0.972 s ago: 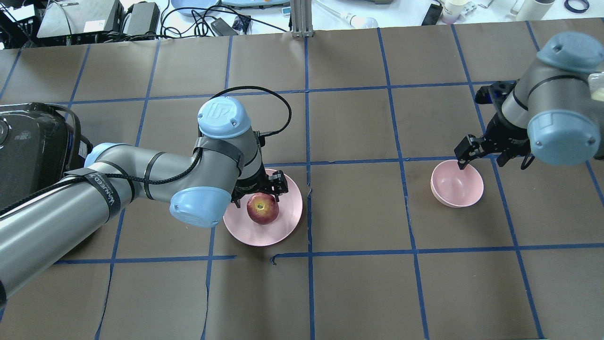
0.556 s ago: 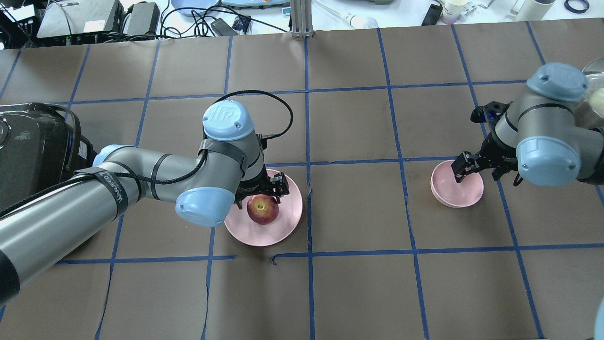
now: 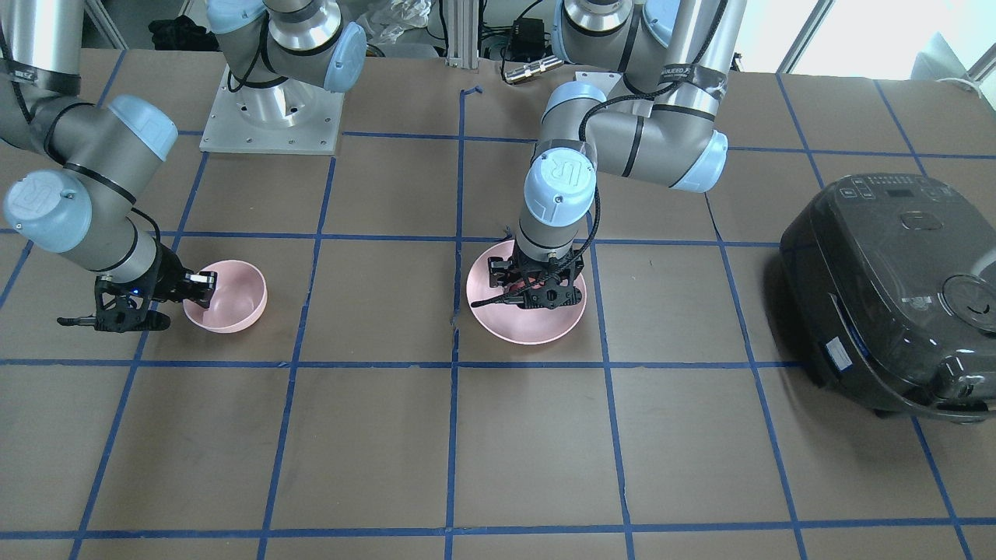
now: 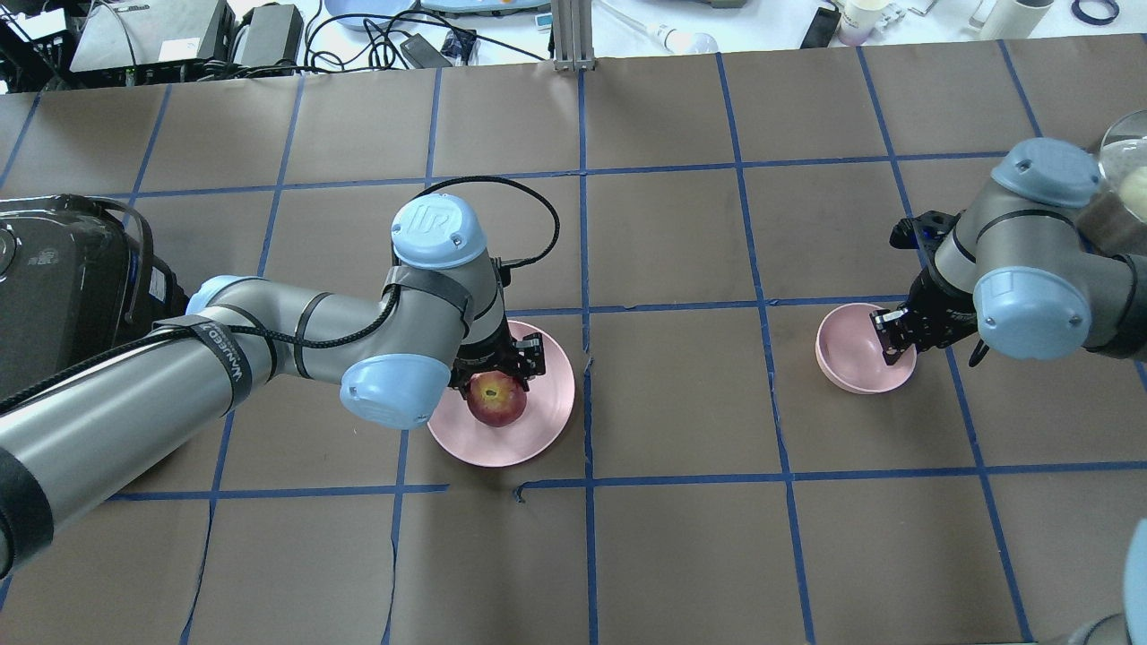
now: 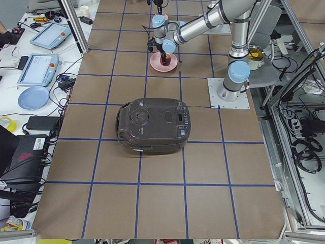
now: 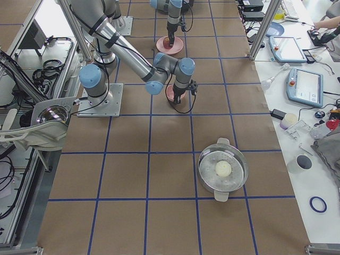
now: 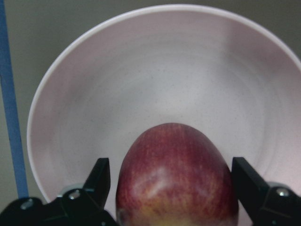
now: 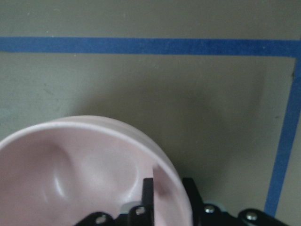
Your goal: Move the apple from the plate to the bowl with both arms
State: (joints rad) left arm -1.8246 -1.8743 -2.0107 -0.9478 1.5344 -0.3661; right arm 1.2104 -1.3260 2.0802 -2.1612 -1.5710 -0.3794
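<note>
The red apple [image 4: 495, 403] [image 7: 176, 179] lies on the pale-pink plate [image 4: 547, 421] [image 7: 164, 70] [image 3: 529, 330] near the table's middle. My left gripper [image 4: 498, 380] [image 7: 169, 162] [image 3: 537, 289] is low over the plate and open, with one finger on each side of the apple. The small pink bowl [image 4: 851, 358] [image 3: 233, 299] [image 8: 70, 165] stands to the right, upright and empty. My right gripper [image 4: 896, 345] [image 3: 198, 286] [image 8: 167, 183] is closing on the bowl's rim, one finger inside the wall and one outside.
A black rice cooker [image 4: 54, 287] [image 3: 887, 288] [image 5: 152, 122] stands at the table's left end. A lidded metal pot [image 6: 223, 170] stands beyond the bowl at the right end. Cables and devices lie past the far edge.
My left gripper came down closer around the apple. My right gripper moved down and in to the bowl's rim and narrowed from wide open, still closing on it.
</note>
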